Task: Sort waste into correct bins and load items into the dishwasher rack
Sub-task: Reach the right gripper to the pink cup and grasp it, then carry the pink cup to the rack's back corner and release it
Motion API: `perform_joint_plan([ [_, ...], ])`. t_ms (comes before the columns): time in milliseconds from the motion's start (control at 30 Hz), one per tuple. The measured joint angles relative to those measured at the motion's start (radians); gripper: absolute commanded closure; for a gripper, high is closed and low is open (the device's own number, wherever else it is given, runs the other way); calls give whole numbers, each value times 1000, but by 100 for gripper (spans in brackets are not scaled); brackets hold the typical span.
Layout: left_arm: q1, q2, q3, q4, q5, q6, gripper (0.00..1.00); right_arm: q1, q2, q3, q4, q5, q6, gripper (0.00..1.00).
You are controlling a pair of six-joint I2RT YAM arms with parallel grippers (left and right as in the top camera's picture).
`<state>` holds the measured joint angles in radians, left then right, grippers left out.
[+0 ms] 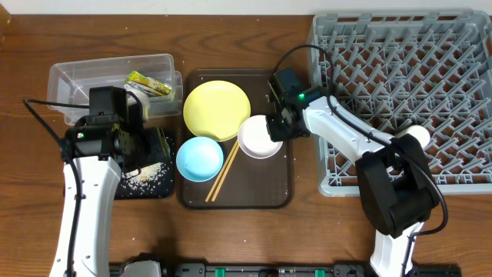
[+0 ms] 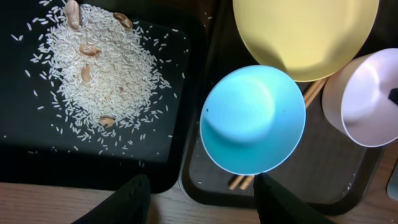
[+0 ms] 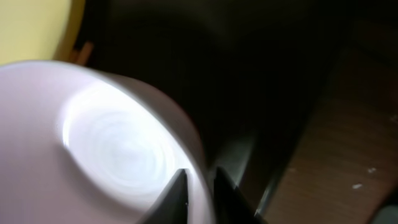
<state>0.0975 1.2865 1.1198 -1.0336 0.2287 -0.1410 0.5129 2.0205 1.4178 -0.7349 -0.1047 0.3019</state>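
My right gripper (image 1: 278, 127) (image 3: 200, 186) is shut on the rim of the white bowl (image 1: 257, 138) (image 3: 93, 143) on the brown serving tray (image 1: 269, 185). The yellow plate (image 1: 217, 109) (image 2: 305, 31), the light blue bowl (image 1: 200, 158) (image 2: 254, 118) and two chopsticks (image 1: 223, 173) (image 2: 242, 182) lie on the same tray. My left gripper (image 1: 150, 146) (image 2: 199, 186) is open and empty above the edge between the black tray (image 1: 146, 188) (image 2: 37, 149) and the serving tray. Rice bits (image 2: 106, 68) lie heaped in the black tray. The snack wrapper (image 1: 148, 83) lies in the clear tub (image 1: 77, 77). The green cup and the white scrap are out of view.
The grey dishwasher rack (image 1: 407, 69) fills the right side, its near-left corner close to my right arm. The white bowl also shows in the left wrist view (image 2: 364, 99), beside the blue bowl. Bare wooden table runs along the front.
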Motion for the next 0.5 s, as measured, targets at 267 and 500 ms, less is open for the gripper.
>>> perform_joint_plan([
  [267, 0, 0, 0, -3, 0, 0, 43, -21, -111, 0, -1, 122, 5, 99],
  [500, 0, 0, 0, -3, 0, 0, 43, -65, -325, 1, 72, 304, -61, 99],
])
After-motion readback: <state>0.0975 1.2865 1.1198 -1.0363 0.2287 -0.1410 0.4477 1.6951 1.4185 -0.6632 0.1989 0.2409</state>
